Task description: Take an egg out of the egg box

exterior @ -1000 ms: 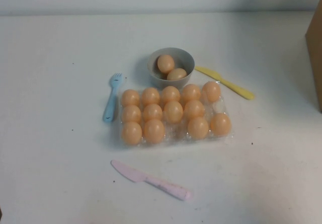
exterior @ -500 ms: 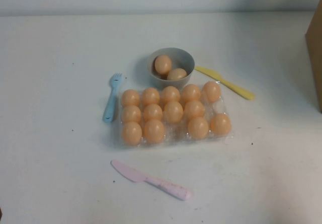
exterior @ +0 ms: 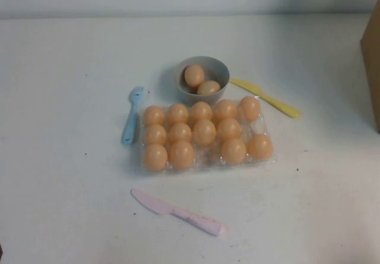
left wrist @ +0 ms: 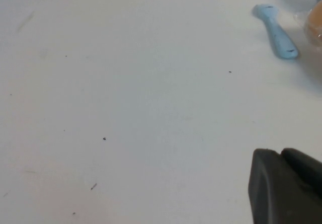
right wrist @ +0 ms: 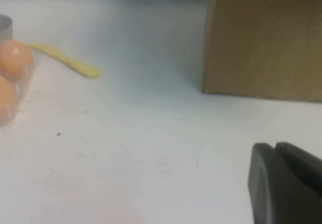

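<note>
White tabletop [exterior: 65, 175]. Egg box [exterior: 209, 159]: 13 eggs; grey bowl [exterior: 221, 71]: 2. Right hand [right wrist: 287, 183] closed, empty, well clear of box. Left hand [left wrist: 284, 186]: closed, empty.

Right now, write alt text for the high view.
A clear egg box holds thirteen eggs; behind it a grey bowl holds two more. Blue fork left, yellow knife right, pink knife in front; no gripper shows.
</note>
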Robot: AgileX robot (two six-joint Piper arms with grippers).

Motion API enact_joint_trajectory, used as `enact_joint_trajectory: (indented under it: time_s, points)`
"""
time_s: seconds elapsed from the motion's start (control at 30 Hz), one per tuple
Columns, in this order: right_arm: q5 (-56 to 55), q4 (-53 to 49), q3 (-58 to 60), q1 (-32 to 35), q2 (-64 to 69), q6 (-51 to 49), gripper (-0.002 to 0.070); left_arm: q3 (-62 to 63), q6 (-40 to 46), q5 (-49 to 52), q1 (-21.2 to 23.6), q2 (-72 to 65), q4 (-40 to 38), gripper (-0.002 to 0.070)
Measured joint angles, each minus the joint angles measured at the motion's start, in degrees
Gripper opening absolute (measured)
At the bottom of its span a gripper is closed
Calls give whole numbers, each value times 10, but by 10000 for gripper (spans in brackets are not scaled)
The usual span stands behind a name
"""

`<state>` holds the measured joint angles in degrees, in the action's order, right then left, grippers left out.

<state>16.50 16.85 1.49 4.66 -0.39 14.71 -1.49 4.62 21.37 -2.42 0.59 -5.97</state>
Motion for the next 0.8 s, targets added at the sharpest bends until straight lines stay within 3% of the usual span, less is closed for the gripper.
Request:
enact_joint_trajectory:
  time_s: [0.8]
  points:
    - [42, -29, 0, 12, -1, -27, -18, 0, 0, 0, 0, 0, 0, -4]
